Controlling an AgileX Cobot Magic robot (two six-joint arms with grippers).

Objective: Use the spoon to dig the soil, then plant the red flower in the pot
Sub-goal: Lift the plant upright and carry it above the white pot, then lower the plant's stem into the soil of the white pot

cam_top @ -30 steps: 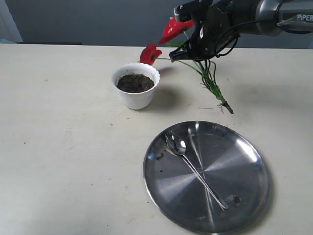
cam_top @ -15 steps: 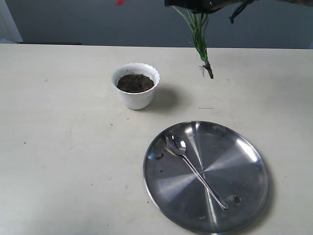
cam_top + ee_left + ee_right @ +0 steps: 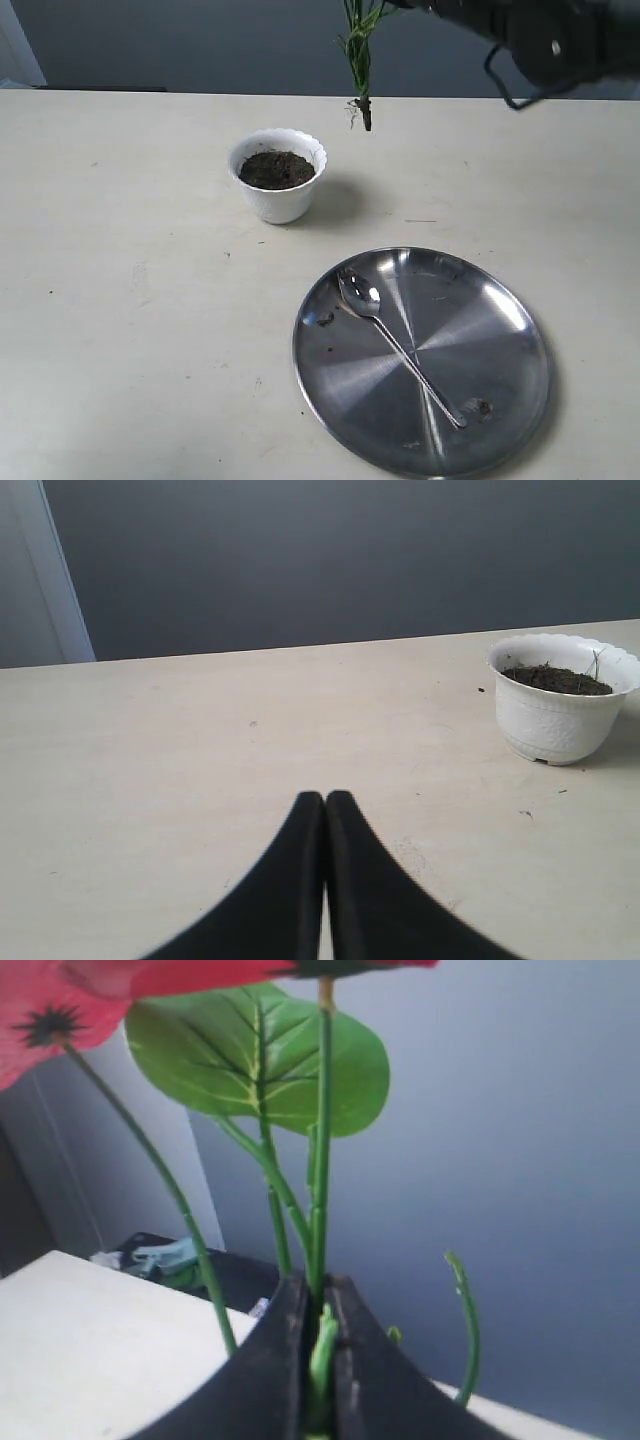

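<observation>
The white scalloped pot [image 3: 277, 177] stands on the table with dark soil [image 3: 276, 169] in its mouth; the left wrist view shows the pot [image 3: 563, 712] too. The red flower's green stems [image 3: 358, 50] hang upright above and right of the pot, blooms out of the exterior view. In the right wrist view my right gripper [image 3: 318, 1290] is shut on the stems [image 3: 320, 1200], under a green leaf [image 3: 262, 1055] and red blooms [image 3: 45, 1010]. The silver spoon [image 3: 398, 347] lies in the steel plate [image 3: 500, 320]. My left gripper [image 3: 325, 798] is shut and empty, high over bare table.
The large round steel plate sits at the front right with a few soil crumbs [image 3: 478, 406] on it. The right arm [image 3: 545, 40] reaches in from the top right. A dark wall backs the table's far edge.
The right gripper has carried the flower left and much higher; the stem tip now hangs closer to the pot. Pot, plate and spoon have not moved.
</observation>
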